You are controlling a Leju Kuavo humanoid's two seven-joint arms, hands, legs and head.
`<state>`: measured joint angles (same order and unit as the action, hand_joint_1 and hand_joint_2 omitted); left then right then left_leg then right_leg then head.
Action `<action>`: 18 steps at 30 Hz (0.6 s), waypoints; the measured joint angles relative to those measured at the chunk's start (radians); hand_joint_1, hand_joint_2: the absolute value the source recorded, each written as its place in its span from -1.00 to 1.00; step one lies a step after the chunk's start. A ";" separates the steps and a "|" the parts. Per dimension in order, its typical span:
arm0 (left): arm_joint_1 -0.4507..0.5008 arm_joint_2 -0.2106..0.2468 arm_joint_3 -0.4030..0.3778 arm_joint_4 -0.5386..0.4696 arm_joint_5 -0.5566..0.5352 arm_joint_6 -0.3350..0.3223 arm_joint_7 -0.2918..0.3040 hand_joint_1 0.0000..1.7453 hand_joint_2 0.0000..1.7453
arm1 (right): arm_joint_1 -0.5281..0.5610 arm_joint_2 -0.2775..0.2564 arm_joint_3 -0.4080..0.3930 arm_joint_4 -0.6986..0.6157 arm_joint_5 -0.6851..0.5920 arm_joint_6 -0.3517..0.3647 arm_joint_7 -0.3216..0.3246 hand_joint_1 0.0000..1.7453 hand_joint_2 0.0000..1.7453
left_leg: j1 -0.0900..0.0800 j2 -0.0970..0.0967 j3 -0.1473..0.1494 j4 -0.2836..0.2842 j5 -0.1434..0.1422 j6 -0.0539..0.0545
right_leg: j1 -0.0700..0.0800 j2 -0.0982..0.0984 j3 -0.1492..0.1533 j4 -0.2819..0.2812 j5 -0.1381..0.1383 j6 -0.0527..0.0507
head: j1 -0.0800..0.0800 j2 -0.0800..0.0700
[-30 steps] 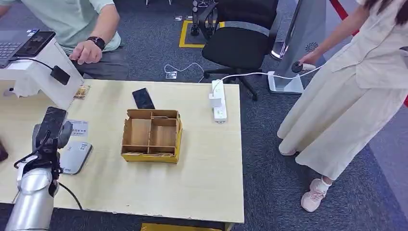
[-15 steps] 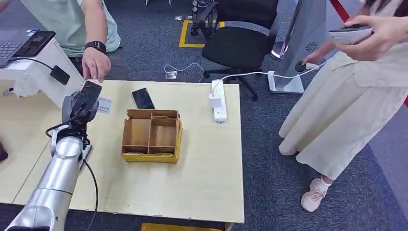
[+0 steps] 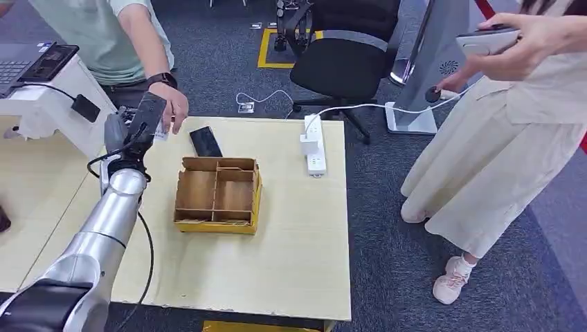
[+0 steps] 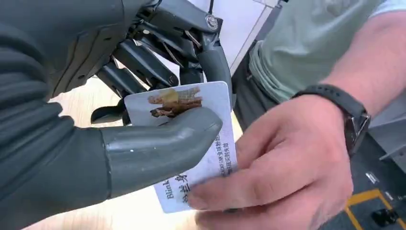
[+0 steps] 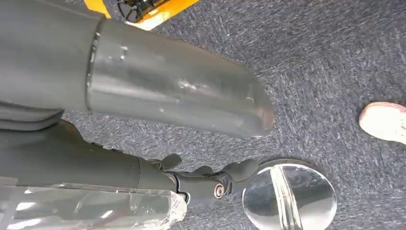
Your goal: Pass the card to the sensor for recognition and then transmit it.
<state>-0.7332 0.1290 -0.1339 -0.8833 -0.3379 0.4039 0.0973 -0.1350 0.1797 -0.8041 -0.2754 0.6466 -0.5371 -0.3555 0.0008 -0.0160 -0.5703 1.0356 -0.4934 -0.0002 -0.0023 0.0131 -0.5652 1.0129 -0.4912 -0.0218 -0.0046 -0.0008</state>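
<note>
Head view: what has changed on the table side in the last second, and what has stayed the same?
The left robot hand, holding the white printed card, moved from the near left of the table up toward the far edge. The seated person's hand came down from the white stand and now grasps the card's free end. The brown cardboard divider box, black phone and white power strip stayed put.

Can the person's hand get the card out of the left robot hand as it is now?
Probably yes. The person's hand already has fingers on the free end of the card, with nothing between. The left robot hand pinches the other end under its thumb, so it must let go.
</note>
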 joint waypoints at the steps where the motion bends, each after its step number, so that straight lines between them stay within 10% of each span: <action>1: -0.006 -0.002 0.000 0.007 -0.003 0.007 -0.001 1.00 1.00 | 0.001 0.000 0.000 0.001 0.000 0.000 0.000 -1.00 -1.00 | 0.000 0.000 0.000 0.000 0.000 0.000 | 0.000 0.000 0.000 0.000 0.000 0.000 | 0.001 0.000; 18: -0.072 -0.031 0.000 0.113 -0.009 0.086 -0.054 1.00 1.00 | 0.006 0.003 0.003 0.009 -0.015 -0.015 0.000 -1.00 -1.00 | 0.000 0.000 0.000 0.000 0.000 0.000 | 0.000 0.001 0.000 0.000 0.000 0.000 | 0.000 0.000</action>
<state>-0.8055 0.0984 -0.1339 -0.7706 -0.3471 0.4902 0.0435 -0.1290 0.1831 -0.8007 -0.2663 0.6313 -0.5520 -0.3555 0.0007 -0.0158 -0.5705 1.0356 -0.4936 -0.0002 -0.0024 0.0136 -0.5652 1.0129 -0.4913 -0.0218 -0.0042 -0.0008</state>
